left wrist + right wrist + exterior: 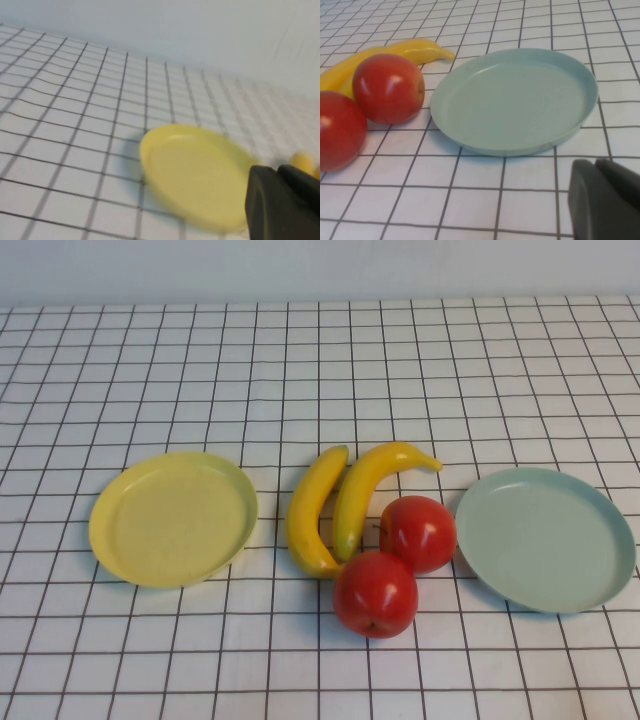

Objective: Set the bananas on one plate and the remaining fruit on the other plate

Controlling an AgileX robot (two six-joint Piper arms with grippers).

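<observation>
Two yellow bananas [315,510] [368,490] lie side by side in the middle of the table. Two red apples [418,533] [375,593] sit touching just right of and in front of them. The pale yellow plate [172,519] lies empty to the left, the pale blue-green plate [545,538] empty to the right. Neither gripper shows in the high view. My left gripper [277,170] is shut and empty, near the yellow plate [192,172]. My right gripper [596,162] is shut and empty, near the blue-green plate [515,100], with apples [387,87] and a banana [415,47] beyond.
A white cloth with a black grid [320,370] covers the whole table. A pale wall runs along the table's far edge [320,302].
</observation>
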